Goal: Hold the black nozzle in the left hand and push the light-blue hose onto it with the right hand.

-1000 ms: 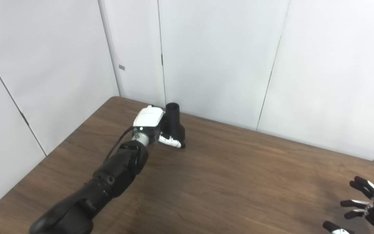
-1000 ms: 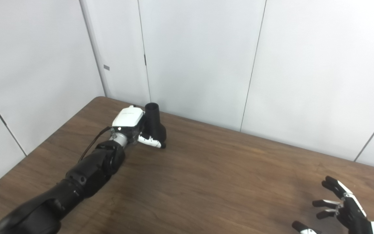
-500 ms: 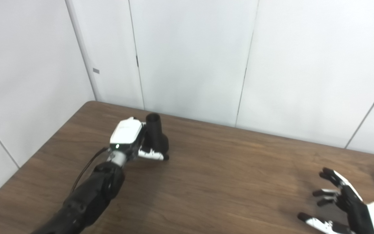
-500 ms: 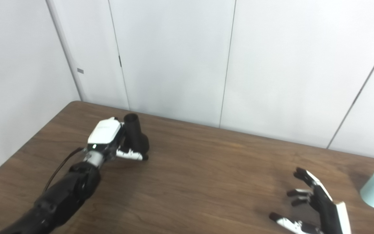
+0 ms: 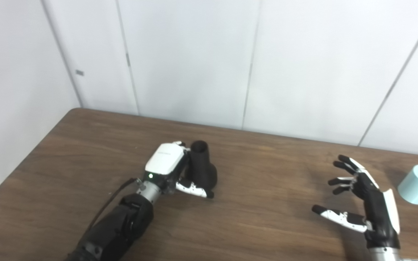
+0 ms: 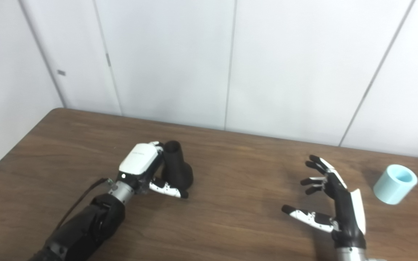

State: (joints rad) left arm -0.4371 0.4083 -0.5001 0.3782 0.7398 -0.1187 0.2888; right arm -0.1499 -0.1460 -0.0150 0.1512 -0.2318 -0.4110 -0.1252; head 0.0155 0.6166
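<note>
Now: your left hand [image 5: 171,170] clenched round nozzle [image 5: 201,168], upright on surface [image 5: 267,221] | right hand [image 6: 334,203] fingers spread, empty | hose [image 6: 394,183] at its 2 o'clock, likely light, stiff; take its side wall.

Left eye view: from the robot's head, angled down across the wooden tabletop [image 5: 267,224] toward white wall panels [image 5: 187,61].
Right eye view: beside it, scene shifted slightly left.
Shared: nearly the whole tabletop, both arms.

No legible text, label or number anywhere.
</note>
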